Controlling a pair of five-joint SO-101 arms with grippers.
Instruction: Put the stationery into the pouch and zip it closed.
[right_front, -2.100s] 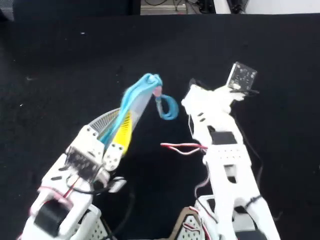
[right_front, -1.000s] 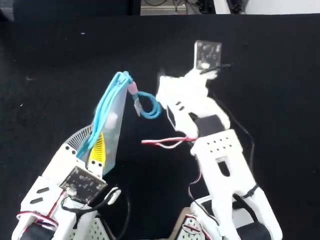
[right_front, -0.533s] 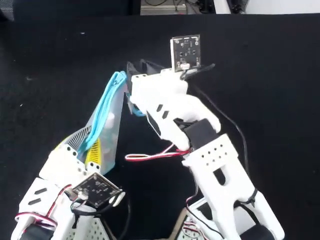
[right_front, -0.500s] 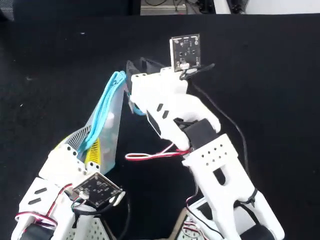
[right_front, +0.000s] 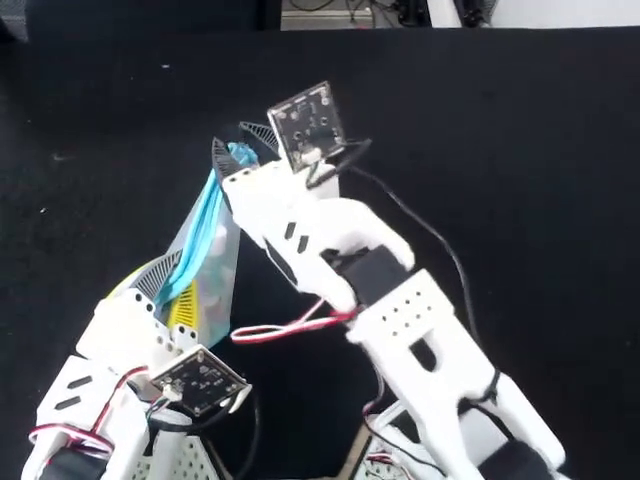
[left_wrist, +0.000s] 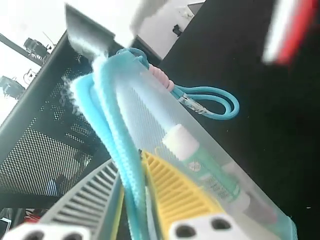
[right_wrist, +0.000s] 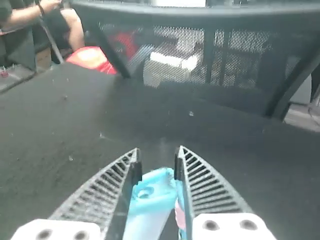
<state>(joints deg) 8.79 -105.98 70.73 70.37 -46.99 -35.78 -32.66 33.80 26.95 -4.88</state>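
Gripping the lower end of the pouch (right_front: 215, 240), the left gripper (right_front: 185, 285) has its grey and yellow fingers pressed on either side of the blue zip edge, seen close in the left wrist view (left_wrist: 131, 165). The pouch (left_wrist: 150, 120) slants up and away from that arm, above the black table (right_front: 520, 150). Through its mesh side shows a white-capped tube (left_wrist: 200, 160), lying lengthwise inside. A blue cord loop (left_wrist: 215, 100) hangs off the far end just past a pink bead (left_wrist: 162, 77). The right gripper (right_front: 240, 148) sits at that far top end. In its own wrist view, its two ribbed fingers (right_wrist: 157, 151) are part open around the pouch's blue end tab (right_wrist: 150, 192), not clamped on it.
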